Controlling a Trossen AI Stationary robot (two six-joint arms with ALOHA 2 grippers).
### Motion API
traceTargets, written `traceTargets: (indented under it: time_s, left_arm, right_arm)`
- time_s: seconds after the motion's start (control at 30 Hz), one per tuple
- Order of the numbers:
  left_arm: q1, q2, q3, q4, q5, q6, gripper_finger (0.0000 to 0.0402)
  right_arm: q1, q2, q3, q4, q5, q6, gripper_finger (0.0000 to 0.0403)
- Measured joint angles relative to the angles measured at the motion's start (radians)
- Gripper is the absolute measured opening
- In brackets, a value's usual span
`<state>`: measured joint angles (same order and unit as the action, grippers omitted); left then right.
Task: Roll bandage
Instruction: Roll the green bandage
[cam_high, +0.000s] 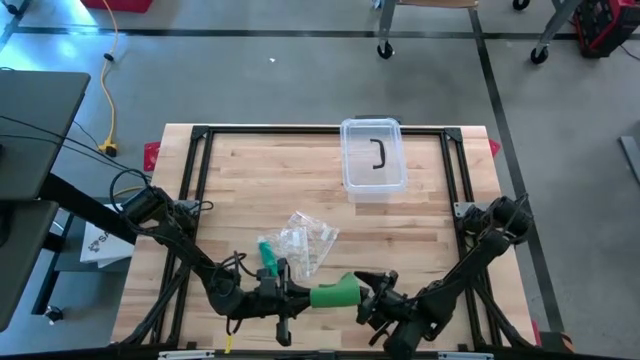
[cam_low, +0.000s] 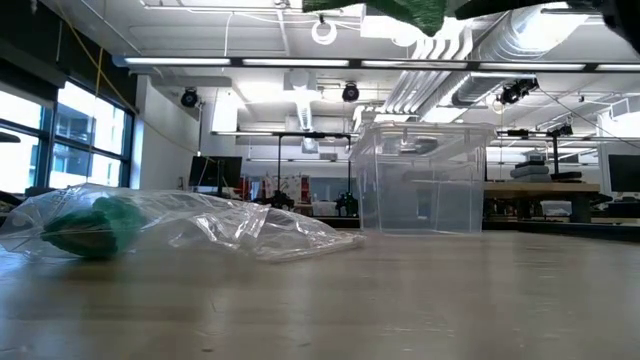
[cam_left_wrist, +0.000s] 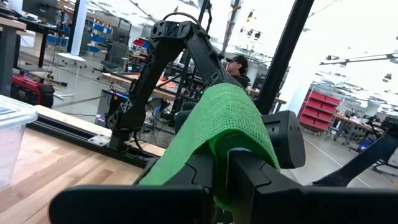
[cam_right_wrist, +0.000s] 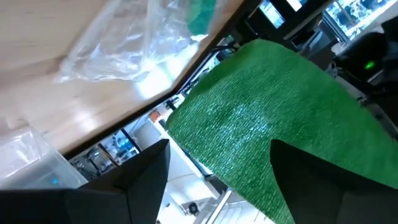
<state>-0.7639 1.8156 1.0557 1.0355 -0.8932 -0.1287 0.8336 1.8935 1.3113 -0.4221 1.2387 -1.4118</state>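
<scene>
We are holding the green bandage (cam_high: 334, 293) up above the near edge of the wooden worktop (cam_high: 420, 215), stretched between our two arms. Our left gripper (cam_high: 287, 292) is clamping one end of it, jaws closed on the fabric; in the left wrist view the bandage (cam_left_wrist: 224, 124) is draping over those dark fingers (cam_left_wrist: 261, 186). Our right gripper (cam_high: 372, 292) is sitting at the other end with its jaws standing wide apart, and in the right wrist view the green strip (cam_right_wrist: 280, 124) is lying between them; we cannot tell whether they are touching it. A crumpled clear plastic bag (cam_high: 305, 243) with another green roll (cam_high: 267, 253) in it is lying on the worktop just beyond the grippers. A clear plastic bin (cam_high: 373, 158) is standing near the far edge.
</scene>
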Motion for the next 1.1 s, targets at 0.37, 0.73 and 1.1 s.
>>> traceTargets:
  time_s: [0.37,0.73,1.1]
  left_arm:
    - [0.001,0.000,0.000,-0.011,0.000,-0.002,0.0014]
    - [-0.007,-0.042,0.000,0.003,0.000,-0.098,0.0014]
    - [-0.051,-0.254,0.000,-0.382,0.113,-0.321,0.0014]
  right_arm:
    - [-0.010,0.000,0.000,0.243,-0.056,-0.183,0.0266]
    - [0.003,0.000,0.000,0.270,-0.114,0.023,0.0265]
    - [0.057,0.000,0.000,0.256,-0.158,-0.199,0.0265]
